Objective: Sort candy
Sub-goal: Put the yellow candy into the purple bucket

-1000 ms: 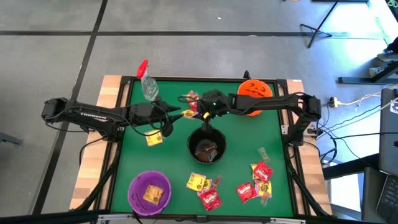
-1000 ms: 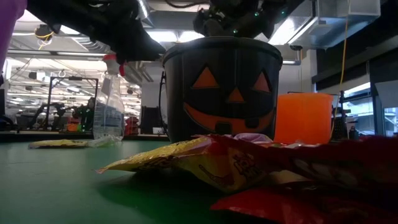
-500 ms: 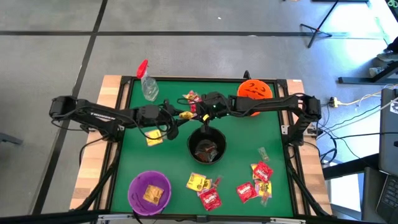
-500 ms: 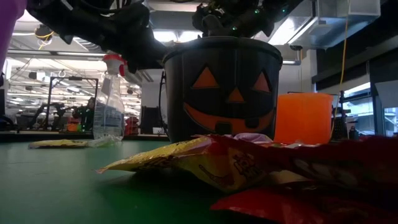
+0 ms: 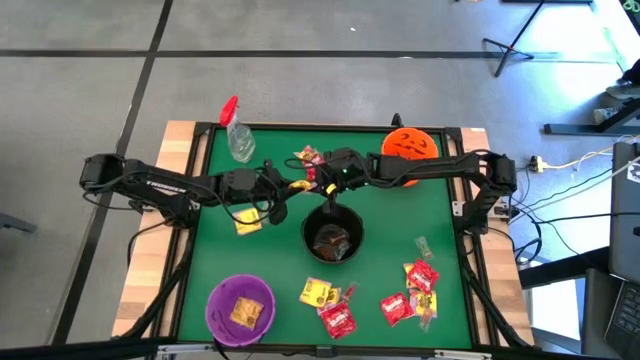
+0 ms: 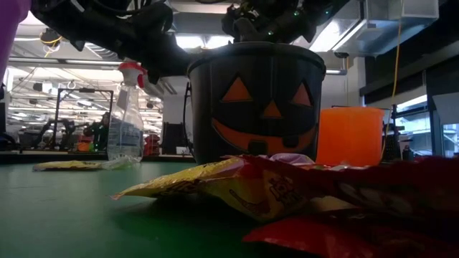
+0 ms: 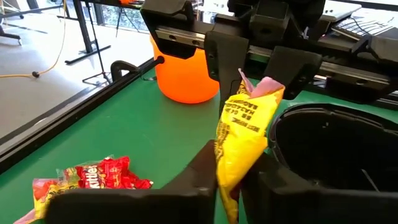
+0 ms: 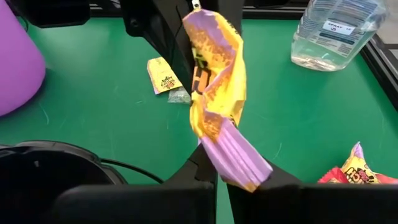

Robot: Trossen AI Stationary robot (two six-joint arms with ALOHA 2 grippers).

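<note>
Above the black bucket's [image 5: 331, 238] far rim, I see my left gripper [image 7: 231, 180] and right gripper [image 8: 221, 163] both pinching one crinkled yellow candy packet [image 5: 298, 185]; three round bowls show: glossy black, smooth orange bowl [image 5: 411, 147], purple bowl [image 5: 240, 307]; one clear spray bottle [image 5: 238, 135].

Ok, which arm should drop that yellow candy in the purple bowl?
Probably the left arm. Its jaws and the right arm's both pinch the crinkly yellow candy packet, but the round purple plastic bowl, holding another yellow packet, sits on the left arm's side.
</note>
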